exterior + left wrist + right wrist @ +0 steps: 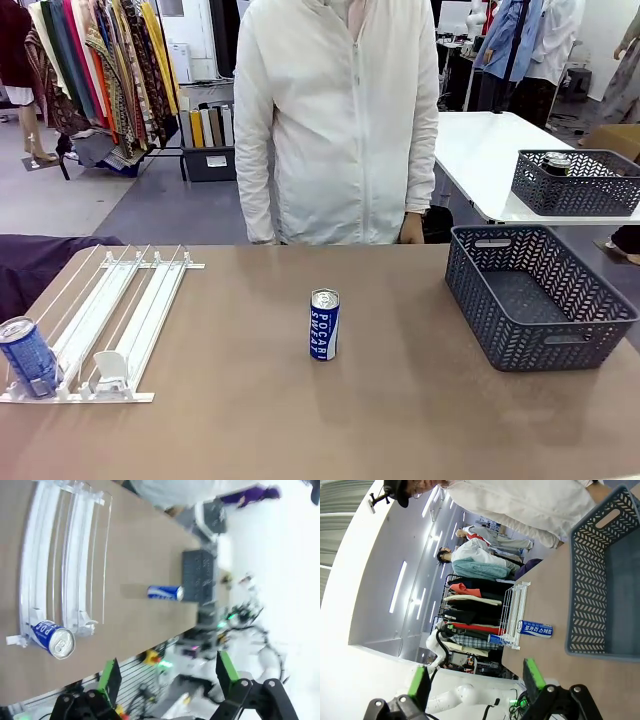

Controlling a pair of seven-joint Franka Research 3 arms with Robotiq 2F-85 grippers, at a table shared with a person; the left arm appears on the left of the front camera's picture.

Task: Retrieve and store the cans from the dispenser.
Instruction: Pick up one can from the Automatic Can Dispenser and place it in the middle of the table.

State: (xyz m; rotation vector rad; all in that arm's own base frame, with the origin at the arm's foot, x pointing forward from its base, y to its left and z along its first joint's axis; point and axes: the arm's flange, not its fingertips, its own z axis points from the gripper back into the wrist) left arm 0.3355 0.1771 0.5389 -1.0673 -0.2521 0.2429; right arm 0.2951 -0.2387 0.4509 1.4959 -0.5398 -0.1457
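Wide apart and empty stand the jaws of both the left gripper (168, 674) and the right gripper (476, 679). On the brown table (300, 430), a slim blue drink can with white lettering (324, 325) stands upright mid-table. A second blue can (28, 357) sits at the near end of the flat white clear-railed dispenser rack (140, 320), and a dark grey lattice plastic basket (535, 300) rests at the right.

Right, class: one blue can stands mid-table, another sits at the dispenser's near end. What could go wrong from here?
1. The standing can is slim, tall and free on the table: an off-centre grasp could topple it and send it rolling.
2. The other can sits at the near end of the dispenser, close to the table's edge; a nudge might push it off.
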